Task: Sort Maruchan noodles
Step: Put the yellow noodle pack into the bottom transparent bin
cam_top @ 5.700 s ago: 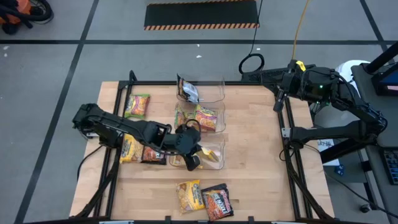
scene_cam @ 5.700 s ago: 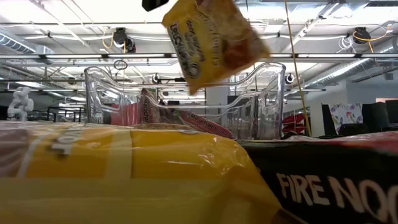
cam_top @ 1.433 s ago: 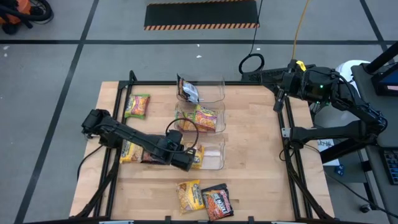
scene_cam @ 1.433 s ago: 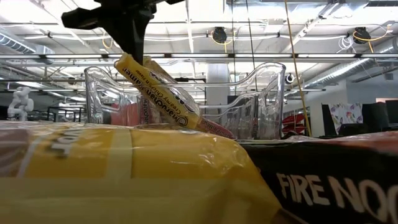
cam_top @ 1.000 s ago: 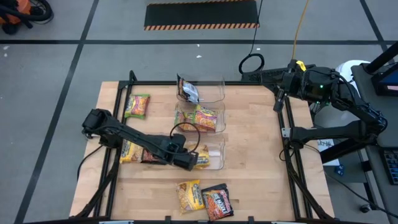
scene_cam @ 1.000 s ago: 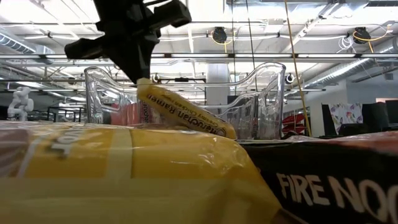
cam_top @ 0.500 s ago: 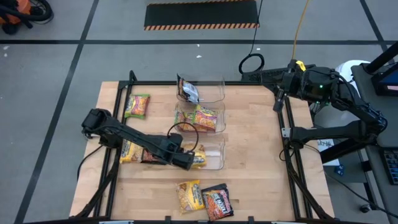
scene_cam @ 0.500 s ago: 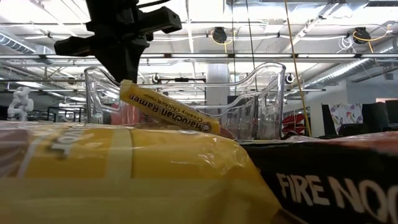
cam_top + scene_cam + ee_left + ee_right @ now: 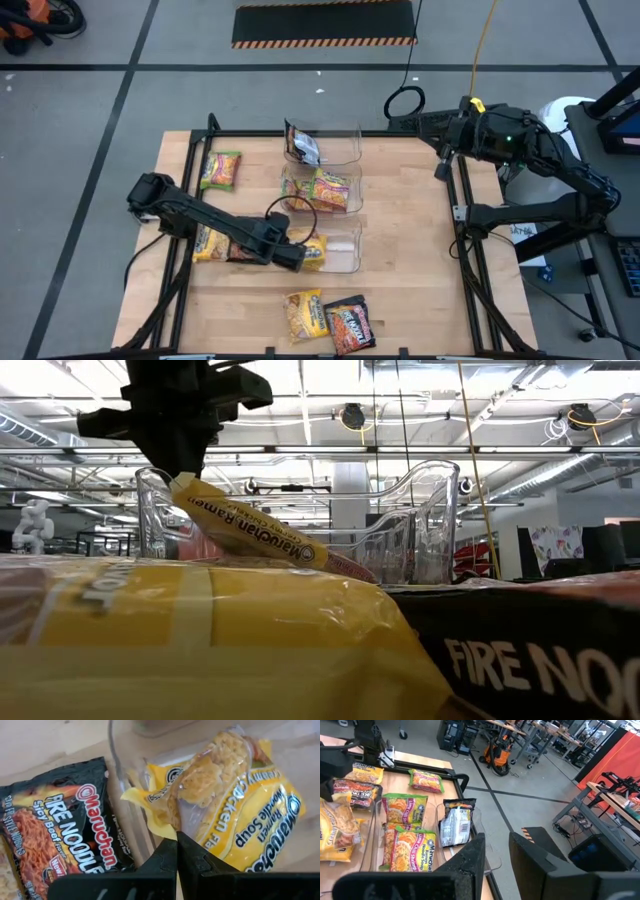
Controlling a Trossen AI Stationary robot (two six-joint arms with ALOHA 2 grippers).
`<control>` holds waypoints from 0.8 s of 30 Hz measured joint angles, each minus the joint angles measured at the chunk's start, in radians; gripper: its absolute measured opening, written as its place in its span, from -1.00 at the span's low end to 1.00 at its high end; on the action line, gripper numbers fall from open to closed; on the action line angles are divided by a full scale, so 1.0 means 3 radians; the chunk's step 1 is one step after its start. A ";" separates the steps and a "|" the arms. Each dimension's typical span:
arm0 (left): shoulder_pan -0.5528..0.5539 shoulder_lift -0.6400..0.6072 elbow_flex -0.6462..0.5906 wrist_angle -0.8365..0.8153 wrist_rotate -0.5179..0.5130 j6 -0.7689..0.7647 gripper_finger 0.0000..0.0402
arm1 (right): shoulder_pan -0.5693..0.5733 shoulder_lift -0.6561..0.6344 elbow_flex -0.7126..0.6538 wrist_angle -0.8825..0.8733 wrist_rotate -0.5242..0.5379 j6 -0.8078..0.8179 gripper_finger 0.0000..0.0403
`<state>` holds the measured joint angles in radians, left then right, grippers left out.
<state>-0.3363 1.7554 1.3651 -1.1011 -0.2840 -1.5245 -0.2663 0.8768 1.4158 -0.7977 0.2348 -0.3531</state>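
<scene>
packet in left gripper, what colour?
Yellow packet with dark lettering, pinched by the left gripper; left wrist view shows it best.

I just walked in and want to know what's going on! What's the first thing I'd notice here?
The left claw is pinched shut on a yellow Maruchan creamy chicken packet, holding it tilted over the edge of the nearest clear bin. In the middle bin lie green-yellow packets, and a yellow packet and a dark Fire Noodle packet wait on the table's front edge. The right claw waits open, off at the far right corner.
</scene>
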 joint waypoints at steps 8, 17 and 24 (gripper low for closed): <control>0.0003 0.0020 -0.0027 0.0005 0.0048 0.0038 -0.99 | 0.0000 0.0003 0.0000 0.0001 0.0001 -0.0022 -0.59; 0.0008 0.0020 -0.0027 0.0001 0.0050 0.0160 -0.82 | 0.0000 0.0003 0.0000 0.0001 0.0001 -0.0023 -0.59; 0.0046 0.0020 -0.0027 0.0000 0.0051 0.0301 -0.64 | 0.0001 0.0003 0.0000 0.0001 0.0001 -0.0023 -0.59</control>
<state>-0.3225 1.7615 1.3571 -1.1011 -0.2687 -1.4342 -0.2661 0.8776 1.4158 -0.7975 0.2352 -0.3599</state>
